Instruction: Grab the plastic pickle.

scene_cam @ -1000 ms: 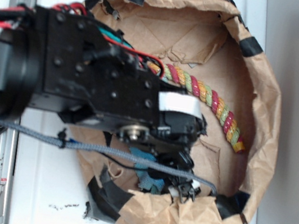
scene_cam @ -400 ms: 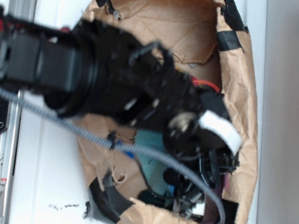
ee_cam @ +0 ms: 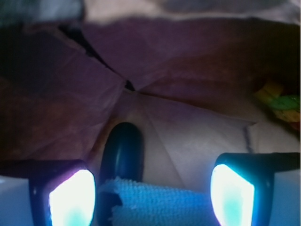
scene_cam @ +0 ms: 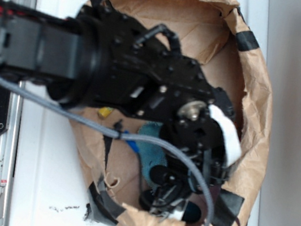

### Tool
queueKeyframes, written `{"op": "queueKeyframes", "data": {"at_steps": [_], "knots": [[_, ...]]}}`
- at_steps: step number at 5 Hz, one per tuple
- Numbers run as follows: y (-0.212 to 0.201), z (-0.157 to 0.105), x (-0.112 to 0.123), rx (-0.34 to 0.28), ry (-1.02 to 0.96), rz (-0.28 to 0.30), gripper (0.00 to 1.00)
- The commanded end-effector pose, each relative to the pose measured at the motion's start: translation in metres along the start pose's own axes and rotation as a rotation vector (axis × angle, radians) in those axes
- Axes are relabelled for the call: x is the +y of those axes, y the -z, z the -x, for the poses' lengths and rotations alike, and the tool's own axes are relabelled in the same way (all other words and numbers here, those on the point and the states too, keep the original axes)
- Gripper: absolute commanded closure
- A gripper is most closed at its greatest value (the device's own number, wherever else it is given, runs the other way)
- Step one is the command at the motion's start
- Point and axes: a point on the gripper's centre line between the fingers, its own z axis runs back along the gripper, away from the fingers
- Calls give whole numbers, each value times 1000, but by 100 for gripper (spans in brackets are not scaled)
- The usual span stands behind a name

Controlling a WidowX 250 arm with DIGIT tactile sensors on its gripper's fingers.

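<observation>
My gripper stood with its jaws wide apart and empty, the two glowing pads framing the floor of the crumpled brown paper bowl. Just inside the left pad lay the small dark green glossy plastic pickle, pointing away from the wrist camera, its near end tucked under the frayed teal cloth that filled the gap between the pads. I judged the pickle light, stiff and slick, likely to squirt out of a pinch near its rounded tip, so the hold I favoured was across its middle, with the jaws shifted left to straddle it and clear of the cloth. Room was tight: the creased paper wall rose close behind and to the left of the pickle, and the black-taped rim sat near the gripper in the exterior view. To the right the floor was open, with the end of the red-yellow-green twisted rope well apart at the far edge. The arm hid most of the pickle from the exterior camera.
</observation>
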Motion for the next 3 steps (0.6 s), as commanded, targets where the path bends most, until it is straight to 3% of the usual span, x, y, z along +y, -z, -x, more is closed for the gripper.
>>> {"op": "queueKeyframes", "data": {"at_steps": [1, 3], "knots": [[29, 4, -29, 22, 215, -50, 0], [49, -9, -31, -28, 407, -70, 0]]}}
